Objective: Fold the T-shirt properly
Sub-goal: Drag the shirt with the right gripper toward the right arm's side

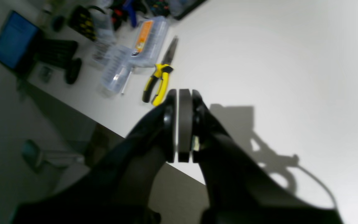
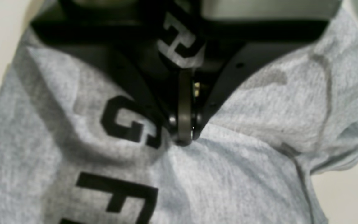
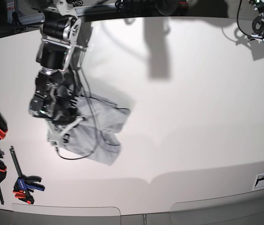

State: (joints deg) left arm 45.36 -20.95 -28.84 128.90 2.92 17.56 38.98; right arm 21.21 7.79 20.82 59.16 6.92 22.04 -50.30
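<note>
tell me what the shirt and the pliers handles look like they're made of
T-shirt: soft knit, likely cotton, matte heather grey; it creases and shows flecked fibres under black printed letters. Pliers: handles look like yellow and black plastic or rubber grips with a slight sheen; blur leaves it open.

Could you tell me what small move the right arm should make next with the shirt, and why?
Probably lift the right hand and draw it toward open table. It is shut on a pinch of the T-shirt, which lies crumpled; spreading should come before folding. The left hand is shut on nothing.
</note>
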